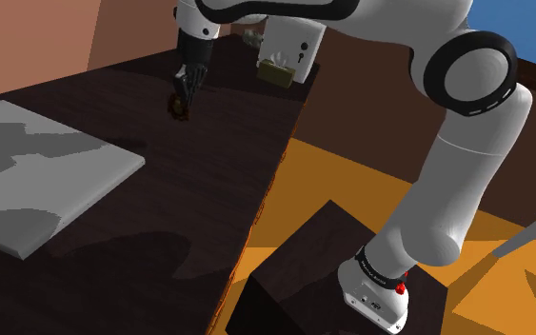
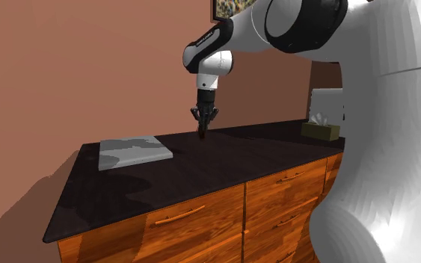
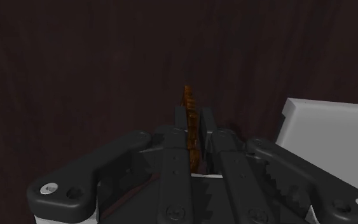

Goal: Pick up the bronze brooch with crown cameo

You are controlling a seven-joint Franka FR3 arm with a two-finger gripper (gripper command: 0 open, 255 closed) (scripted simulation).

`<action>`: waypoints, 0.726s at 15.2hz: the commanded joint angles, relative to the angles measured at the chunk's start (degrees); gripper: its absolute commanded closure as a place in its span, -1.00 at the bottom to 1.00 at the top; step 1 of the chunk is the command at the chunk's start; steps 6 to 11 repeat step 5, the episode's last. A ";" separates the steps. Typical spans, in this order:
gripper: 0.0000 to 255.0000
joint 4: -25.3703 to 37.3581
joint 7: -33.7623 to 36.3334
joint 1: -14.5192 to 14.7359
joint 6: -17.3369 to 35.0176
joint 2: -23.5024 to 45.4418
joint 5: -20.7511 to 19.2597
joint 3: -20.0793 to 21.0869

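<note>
While the black two-finger end effector (image 3: 192,122) grips the thin bronze brooch (image 3: 187,102) edge-on, we see the brooch's long axis lying along the fingers (image 3: 174,159), low over the dark table (image 1: 161,209), near the flat grey slab (image 1: 37,181).

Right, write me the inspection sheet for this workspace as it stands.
Surface: dark wood countertop over orange-brown drawers.
Job's things: bronze brooch, edge-on between the fingers.
Clutter: flat grey slab; olive tissue box in front of a white box.
Grippers: end effector shut on the brooch, low over the countertop; whether the brooch touches the countertop cannot be told.
Cables: nothing seen.
Surroundings: brown wall, orange floor.
</note>
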 commanded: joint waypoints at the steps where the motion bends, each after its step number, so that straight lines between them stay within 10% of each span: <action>1: 1.00 1.56 0.05 0.02 -1.69 -0.12 0.02 0.02; 11: 1.00 3.35 0.12 0.07 -3.39 -0.02 -0.01 0.04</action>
